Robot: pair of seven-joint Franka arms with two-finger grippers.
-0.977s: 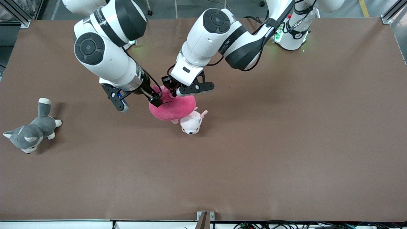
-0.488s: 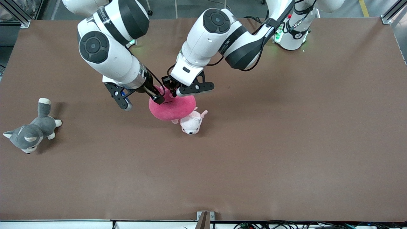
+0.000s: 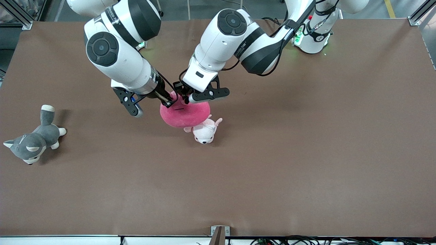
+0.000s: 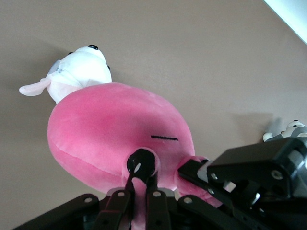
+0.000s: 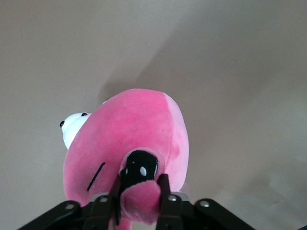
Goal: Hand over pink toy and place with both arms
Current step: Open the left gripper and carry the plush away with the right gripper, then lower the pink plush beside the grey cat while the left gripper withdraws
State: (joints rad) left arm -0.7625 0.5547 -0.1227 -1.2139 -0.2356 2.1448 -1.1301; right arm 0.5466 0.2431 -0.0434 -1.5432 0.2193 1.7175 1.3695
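You've got the pink toy (image 3: 185,114) mid-table, lifted over the small pink-and-white plush (image 3: 204,131). Left gripper (image 3: 182,93) is clamped on a bump on its top; right gripper (image 3: 169,100) is closing on another bump just beside. Grey dog plush (image 3: 32,140) lies at the right arm's end of the table (image 3: 306,153)

Showing soft, short-piled plush on the pink toy (image 3: 185,115), matt with a faint sheen. Looking fuzzy and cloth-like on the pale plush (image 3: 203,132) and grey dog (image 3: 32,143). Gleaming as glossy plastic on the arms (image 3: 218,41); lying matt, smooth brown across the table (image 3: 306,153).
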